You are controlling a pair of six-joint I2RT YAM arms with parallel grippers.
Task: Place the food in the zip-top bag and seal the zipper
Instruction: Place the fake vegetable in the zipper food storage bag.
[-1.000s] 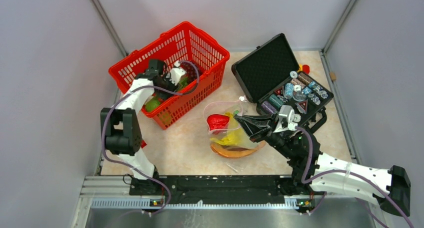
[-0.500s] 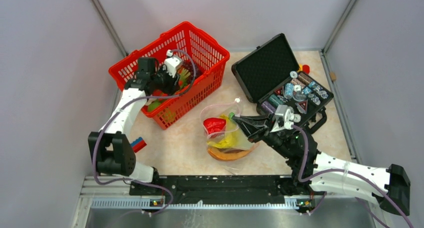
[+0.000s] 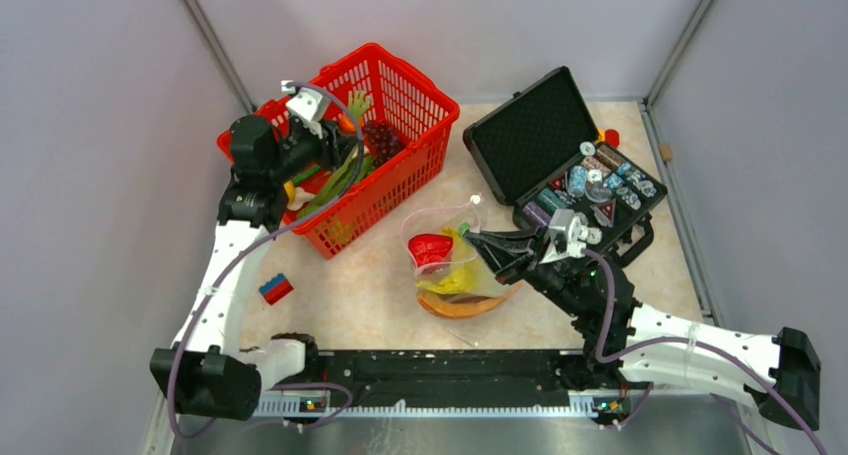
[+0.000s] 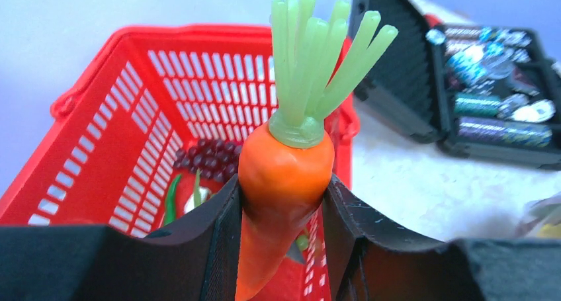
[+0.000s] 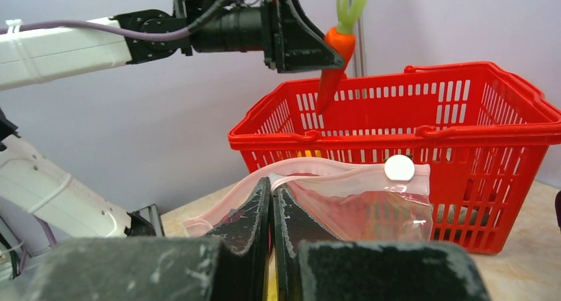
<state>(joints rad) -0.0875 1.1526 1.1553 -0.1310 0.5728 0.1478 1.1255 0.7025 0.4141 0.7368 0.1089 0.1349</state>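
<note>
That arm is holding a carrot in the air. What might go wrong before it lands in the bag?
The left pincer grips the carrot by its smooth, tapering body above the basket; it may slip out. The right pincer pinches only one spot on the bag, at its pink zipper, so the floppy mouth may be too narrow and the carrot could catch its edge.

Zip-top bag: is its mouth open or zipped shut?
Open. On the zip-top bag the zipper spreads in a loop in the top view, the red piece showing inside. The right gripper pinches one lip.
</note>
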